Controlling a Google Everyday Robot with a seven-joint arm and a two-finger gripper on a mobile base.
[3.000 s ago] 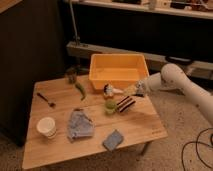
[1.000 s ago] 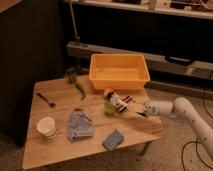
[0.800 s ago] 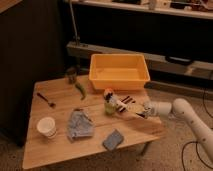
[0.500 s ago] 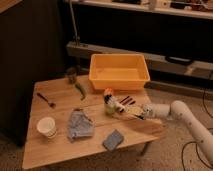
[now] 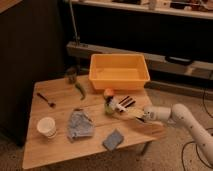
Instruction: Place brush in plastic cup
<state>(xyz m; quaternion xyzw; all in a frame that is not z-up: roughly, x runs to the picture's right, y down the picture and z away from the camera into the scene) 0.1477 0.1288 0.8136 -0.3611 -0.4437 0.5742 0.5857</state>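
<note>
The brush (image 5: 125, 103), with a white handle and black bristles, is held tilted in my gripper over the middle right of the wooden table (image 5: 60, 150). Its left end is at the small lime-green plastic cup (image 5: 108, 108). I cannot tell whether that end rests in the cup or against it. My gripper (image 5: 141, 115) is low over the table's right side, holding the brush by its near end. The white arm (image 5: 185, 120) reaches in from the right.
A yellow bin (image 5: 119, 71) stands at the back. A dark greenish cup (image 5: 71, 75) and a green item (image 5: 80, 90) are back left. A small dark utensil (image 5: 46, 99), a white paper cup (image 5: 47, 127), a blue-grey cloth (image 5: 80, 124) and a blue sponge (image 5: 114, 139) lie left and front.
Since three seconds ago my arm has come down from above the table to low at its right edge. Over the last second the gripper and brush have barely moved.
</note>
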